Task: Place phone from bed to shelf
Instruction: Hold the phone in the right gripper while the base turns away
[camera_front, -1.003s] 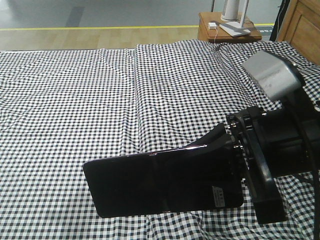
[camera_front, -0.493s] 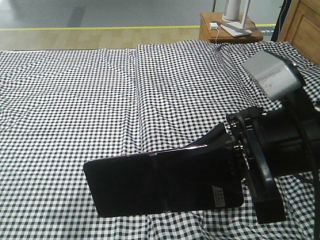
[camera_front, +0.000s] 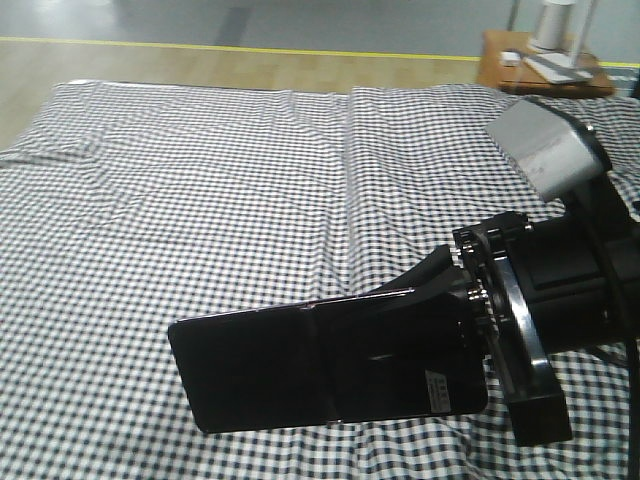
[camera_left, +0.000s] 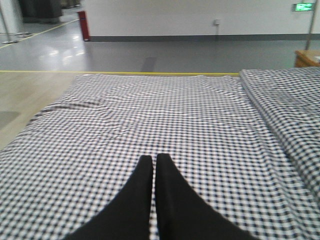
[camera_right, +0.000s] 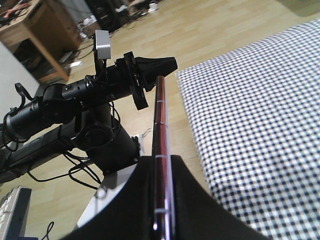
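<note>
The phone (camera_front: 300, 365), a glossy black slab with a crease and a small white sticker, hangs flat above the bed (camera_front: 200, 200), which is covered in black-and-white check cloth. My right gripper (camera_front: 415, 330) is shut on its sticker end. In the right wrist view the phone's rose-gold edge (camera_right: 160, 125) runs straight out from between the right gripper's (camera_right: 161, 162) fingers. My left gripper (camera_left: 154, 157) is shut with nothing in it, held over the floor just short of the bed (camera_left: 175, 115). It also shows in the right wrist view as the left gripper (camera_right: 167, 63). The shelf is out of view.
A reddish-brown nightstand (camera_front: 545, 75) with a white lamp base stands beyond the bed's far right corner. The bed's edge (camera_right: 192, 115) drops to a wooden floor (camera_right: 210, 30). The robot's base and cables (camera_right: 100, 145) stand there, with brown wooden furniture (camera_right: 45, 25) behind.
The front view has swung left: the bed's seam and the nightstand shifted right, and the light-wood furniture at the right edge left the frame. The phone stays in the right gripper.
</note>
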